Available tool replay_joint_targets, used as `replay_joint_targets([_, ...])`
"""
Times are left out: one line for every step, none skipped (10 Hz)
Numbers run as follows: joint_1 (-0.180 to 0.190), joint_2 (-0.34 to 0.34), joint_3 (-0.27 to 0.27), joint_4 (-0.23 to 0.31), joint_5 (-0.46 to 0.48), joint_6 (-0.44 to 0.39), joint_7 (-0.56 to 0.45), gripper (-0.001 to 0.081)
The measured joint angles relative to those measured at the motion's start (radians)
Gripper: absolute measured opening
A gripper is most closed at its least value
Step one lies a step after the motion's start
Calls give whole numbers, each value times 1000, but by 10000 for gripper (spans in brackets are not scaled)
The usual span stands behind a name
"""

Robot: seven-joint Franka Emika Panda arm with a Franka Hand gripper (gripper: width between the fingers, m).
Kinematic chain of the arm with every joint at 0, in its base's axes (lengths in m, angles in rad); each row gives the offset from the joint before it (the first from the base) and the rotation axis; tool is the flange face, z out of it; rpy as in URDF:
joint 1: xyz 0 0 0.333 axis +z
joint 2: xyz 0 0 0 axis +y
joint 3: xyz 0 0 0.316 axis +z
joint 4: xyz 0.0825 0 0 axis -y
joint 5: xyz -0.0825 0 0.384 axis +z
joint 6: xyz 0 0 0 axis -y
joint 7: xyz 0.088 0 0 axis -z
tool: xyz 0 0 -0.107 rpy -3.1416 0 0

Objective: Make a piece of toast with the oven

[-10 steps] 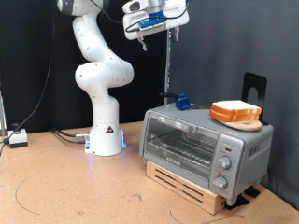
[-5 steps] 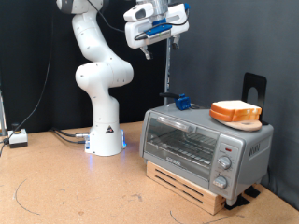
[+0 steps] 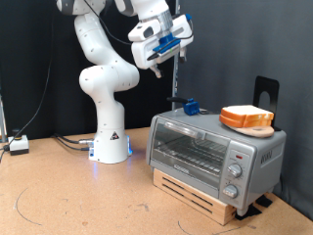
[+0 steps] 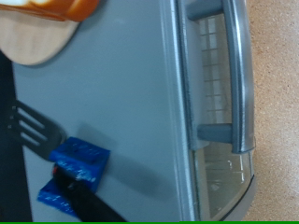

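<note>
We see the tool (image 3: 156,65) hanging high above the oven (image 3: 215,152), touching nothing; from this angle we cannot tell how far its fingers stand apart. The oven door is closed. The piece of toast (image 3: 246,118) lies at the oven top's right end, a blue object (image 3: 191,107) near its back-left corner.

End effector (image 3: 155,69) high above oven (image 3: 215,155); piece of toast (image 3: 246,118) on top, door shut.
</note>
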Motion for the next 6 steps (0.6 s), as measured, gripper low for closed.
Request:
replay_joint_targets([-3, 16, -4, -19, -9, 22, -9, 809])
replay_joint_targets([-6, 31, -9, -37, -19, 47, -17, 809])
replay_joint_targets([-10, 44, -14, -51, -24, 72, -22, 809])
replay_joint_targets([-16, 54, -13, -59, -26, 90, -5, 809])
replay_joint_targets([-22, 59, -7, -59, -27, 94, 13, 809])
replay_joint_targets([-20, 59, -9, -59, -23, 94, 0, 809])
